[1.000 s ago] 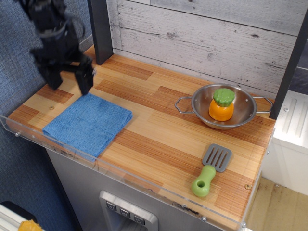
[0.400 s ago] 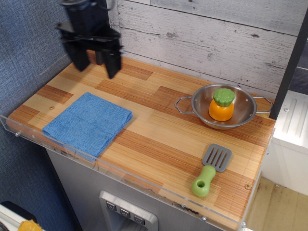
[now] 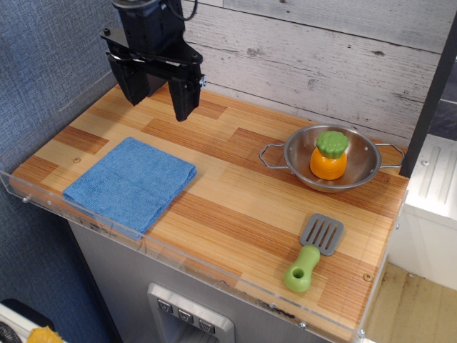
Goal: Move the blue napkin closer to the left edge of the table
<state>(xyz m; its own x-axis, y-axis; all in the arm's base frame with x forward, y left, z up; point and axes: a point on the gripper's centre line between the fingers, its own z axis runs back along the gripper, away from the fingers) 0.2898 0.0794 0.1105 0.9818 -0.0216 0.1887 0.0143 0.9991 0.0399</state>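
The blue napkin point(image 3: 131, 184) lies flat near the left front corner of the wooden table point(image 3: 235, 207), close to the left edge and the clear front wall. My black gripper point(image 3: 158, 98) hangs in the air above the back left of the table, beyond and above the napkin, apart from it. Its two fingers point(image 3: 183, 101) are spread wide with nothing between them.
A steel bowl point(image 3: 333, 158) with an orange and green toy point(image 3: 329, 156) stands at the back right. A grey spatula with a green handle point(image 3: 313, 253) lies at the front right. A dark post point(image 3: 149, 44) stands at the back left.
My gripper has risen off the table's left side and moved right and back, away from the napkin. The napkin has stayed where it was.
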